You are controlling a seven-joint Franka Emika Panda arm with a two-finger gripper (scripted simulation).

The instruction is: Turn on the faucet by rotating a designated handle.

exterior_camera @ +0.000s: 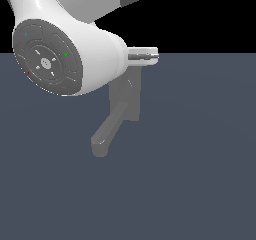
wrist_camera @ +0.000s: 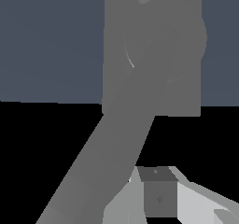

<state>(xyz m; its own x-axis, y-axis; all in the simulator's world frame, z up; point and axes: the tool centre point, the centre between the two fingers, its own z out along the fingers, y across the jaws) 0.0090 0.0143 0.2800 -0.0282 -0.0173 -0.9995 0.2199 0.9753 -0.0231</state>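
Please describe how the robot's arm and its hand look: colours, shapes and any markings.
The arm has a glossy white, rounded shell. Its big joint ends in a dark grey round cap with raised ring segments, a pale hub and tiny green, red and blue dots. A silver pin sticks out sideways. The hand shows white angular parts and a dark grey block.

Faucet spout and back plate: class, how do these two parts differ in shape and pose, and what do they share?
The spout is a thick rounded tube; the back plate is a flat rectangle. The spout slants down toward the exterior view's left; the back plate stands upright. The spout shows whole in the exterior view; the back plate's top is hidden by the arm. Both are the same matte grey.
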